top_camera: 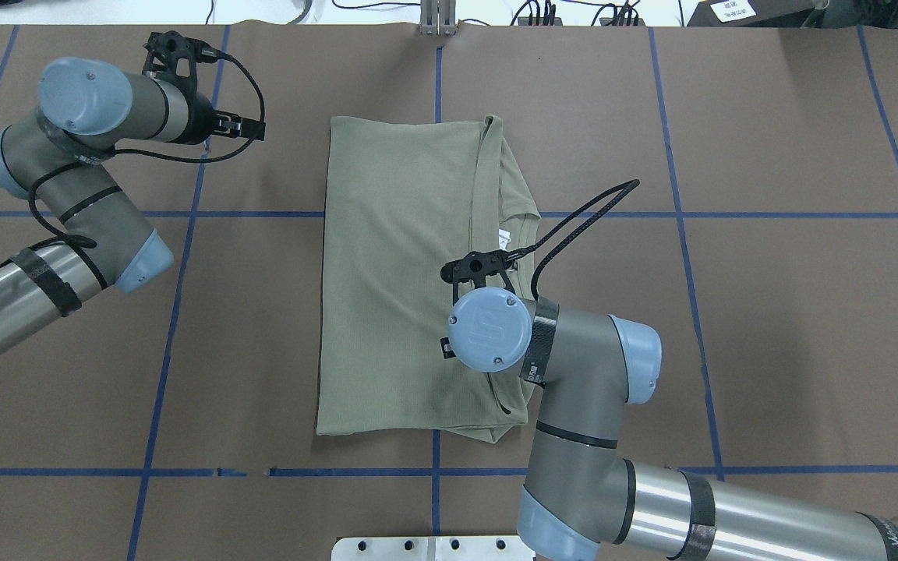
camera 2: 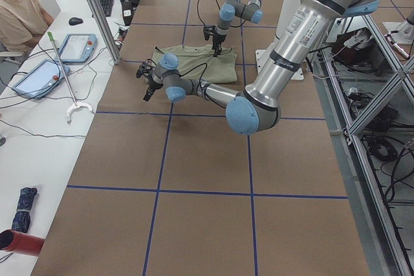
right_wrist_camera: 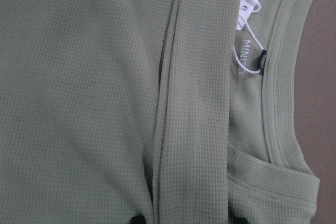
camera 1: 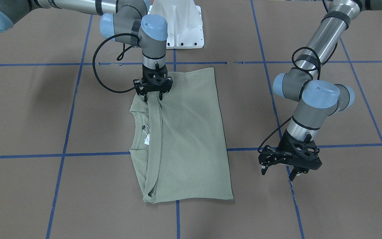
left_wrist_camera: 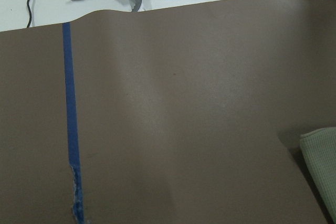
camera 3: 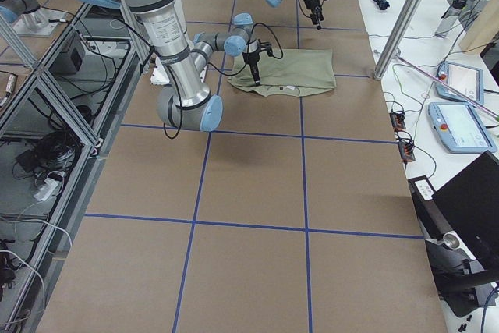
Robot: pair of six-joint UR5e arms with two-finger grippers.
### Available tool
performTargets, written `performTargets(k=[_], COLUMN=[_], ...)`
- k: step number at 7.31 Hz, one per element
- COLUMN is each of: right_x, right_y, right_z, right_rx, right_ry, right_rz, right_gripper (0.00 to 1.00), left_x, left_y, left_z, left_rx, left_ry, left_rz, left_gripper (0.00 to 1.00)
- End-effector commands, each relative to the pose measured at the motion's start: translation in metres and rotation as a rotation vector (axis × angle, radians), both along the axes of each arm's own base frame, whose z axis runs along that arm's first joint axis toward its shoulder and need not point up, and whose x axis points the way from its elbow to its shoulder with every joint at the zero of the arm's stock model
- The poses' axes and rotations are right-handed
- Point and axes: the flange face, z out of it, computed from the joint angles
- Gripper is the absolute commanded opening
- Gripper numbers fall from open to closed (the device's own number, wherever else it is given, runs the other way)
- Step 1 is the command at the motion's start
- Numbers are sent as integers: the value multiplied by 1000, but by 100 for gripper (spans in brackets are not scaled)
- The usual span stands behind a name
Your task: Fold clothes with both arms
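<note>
The sage-green shirt (camera 1: pixel 191 132) lies flat on the table, folded lengthwise into a long rectangle; it also shows in the overhead view (top_camera: pixel 394 273). Its collar, white tag (right_wrist_camera: pixel 249 3) and black neck label (right_wrist_camera: pixel 261 61) face up along one long side. My right gripper (camera 1: pixel 153 97) points straight down at the folded edge near the collar. It is open, with its fingertips (camera 1: pixel 144 98) touching the fabric on either side of a narrow fold. My left gripper (camera 1: pixel 278 173) is open and empty, held just above bare table beside the shirt's plain long side.
The table is brown paper with a grid of blue tape (camera 1: pixel 177 215). The white pedestal base (camera 1: pixel 177 26) stands behind the shirt. An operator (camera 2: pixel 19 11) sits at a side table with tablets (camera 3: pixel 460 122) beyond the far edge.
</note>
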Motion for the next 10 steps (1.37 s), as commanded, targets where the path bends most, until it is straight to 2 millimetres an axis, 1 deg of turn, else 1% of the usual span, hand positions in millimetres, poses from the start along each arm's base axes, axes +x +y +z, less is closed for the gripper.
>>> performTargets(k=[1, 2, 3, 5, 8, 10], right_x=[5, 5, 7, 7, 3, -4], right_y=[2, 1, -4, -15, -18, -21], right_z=[-20, -23, -21, -12, -10, -8], right_rx=[13, 20, 33, 46, 44, 39], right_ry=[-35, -38, -30, 0, 9, 20], right_rz=[-1, 4, 18, 28, 33, 37], right_gripper=[69, 67, 64, 60, 59, 59], left_x=[1, 1, 1, 3, 6, 7], left_y=[1, 1, 1, 2, 4, 5], left_z=[1, 1, 1, 1, 1, 0], left_rx=[-1, -1, -2, -1, -1, 0], left_ry=[-2, -2, -1, -2, -2, 0], left_rz=[1, 1, 2, 4, 9, 12], left_gripper=[100, 100, 100, 100, 100, 100])
